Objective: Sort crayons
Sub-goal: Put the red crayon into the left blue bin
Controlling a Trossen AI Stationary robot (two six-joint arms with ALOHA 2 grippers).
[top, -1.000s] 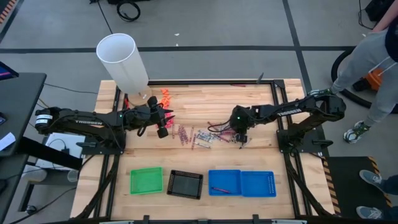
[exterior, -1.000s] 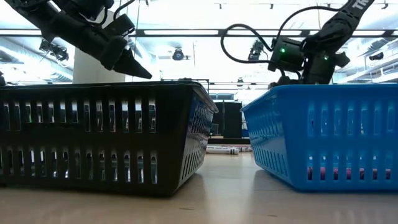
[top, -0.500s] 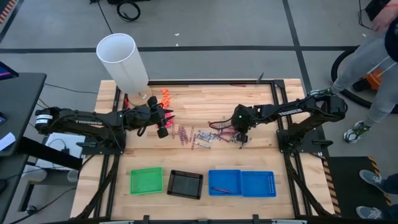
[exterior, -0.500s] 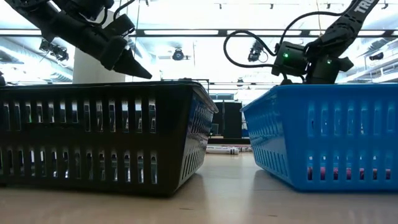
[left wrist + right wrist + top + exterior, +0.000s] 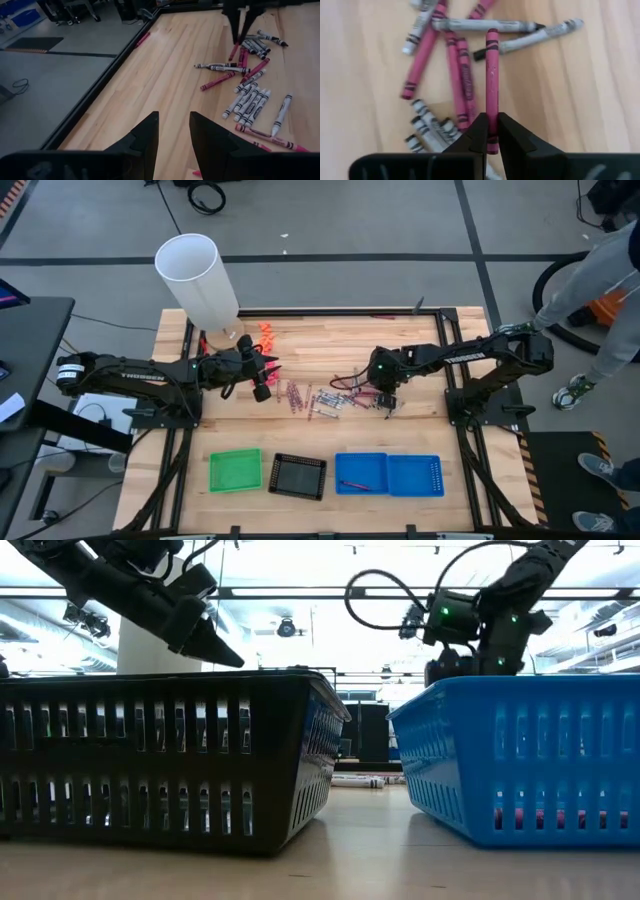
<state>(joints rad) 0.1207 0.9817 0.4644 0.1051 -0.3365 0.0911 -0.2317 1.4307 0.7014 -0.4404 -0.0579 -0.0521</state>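
- Wooden table [image 5: 330,345] under me, grey floor around it, and a person's legs [image 5: 610,300] standing beyond the table's right edge.
- My right gripper [image 5: 489,131] is now closed tight on one pink-red crayon [image 5: 491,80]; a second ago my fingers were apart above the pile, so the grasp has only just happened.
- I hold the crayon near its lower end, and the rest of it sticks out straight past my fingertips, over the pile.
- For the task this means one crayon is picked and ready to be carried; I judge the next step is to bring it to a tray of its colour.
- My right gripper [image 5: 388,402] is just at the right end of the crayon pile [image 5: 318,397], and my arm has shifted a little toward the pile since half a second ago.
- My left gripper [image 5: 172,131] waits at the left side of the pile, fingers a small way apart and holding nothing.
- The crayons in the pile are thin sticks with paper wrappers, some pink-red, some silver-grey with dark bands; they lie flat, crossing and touching each other.
- Nearer to the front edge than the pile stand the trays: green [image 5: 235,470], black [image 5: 297,475] and two blue [image 5: 388,474].
- One red crayon [image 5: 351,484] already lies in the left blue tray, so most of the sorting is not yet done.
- A white tube [image 5: 198,278] stands behind the pile, to the left.
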